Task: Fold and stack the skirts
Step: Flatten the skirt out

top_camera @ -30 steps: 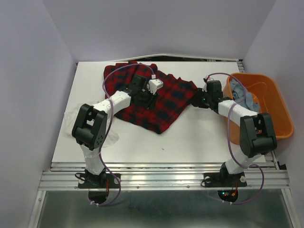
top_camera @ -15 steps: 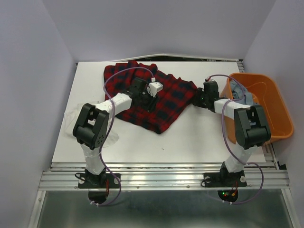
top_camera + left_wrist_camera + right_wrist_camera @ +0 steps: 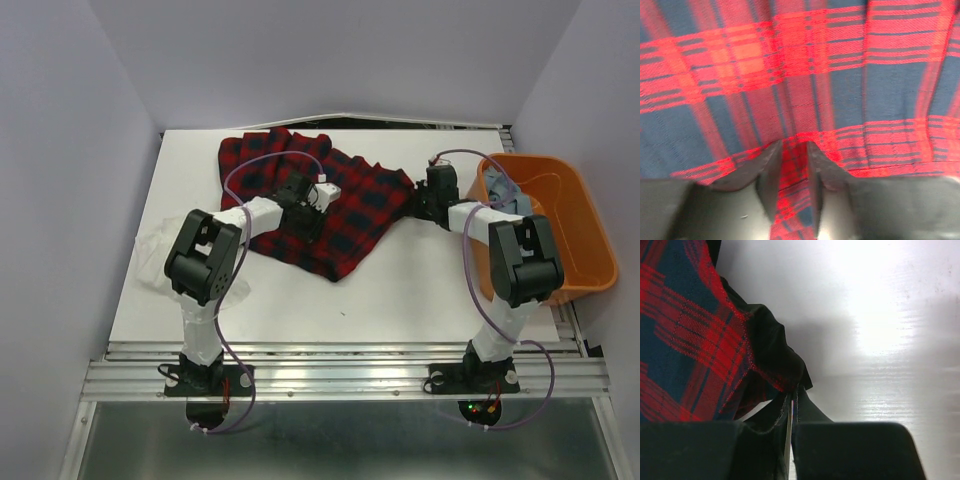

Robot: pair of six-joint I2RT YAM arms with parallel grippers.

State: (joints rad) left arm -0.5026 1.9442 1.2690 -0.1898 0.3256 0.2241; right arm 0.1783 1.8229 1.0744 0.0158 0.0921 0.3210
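The red-and-black plaid skirt lies spread across the back middle of the table. My left gripper presses down on its left half. In the left wrist view that gripper is closing on a raised fold of plaid cloth. My right gripper is at the skirt's right corner. In the right wrist view it is shut, with the dark-lined hem corner caught at its tips. The thin white skirt lies at the table's left edge. The light blue denim skirt sits in the tub.
An orange plastic tub stands at the table's right edge, beside the right arm. Bare white tabletop stretches in front of the plaid skirt. Purple walls close in the left, back and right sides.
The left jaws have narrowed onto a fold of the plaid skirt. The right gripper has moved in to the skirt's right corner and shut there.
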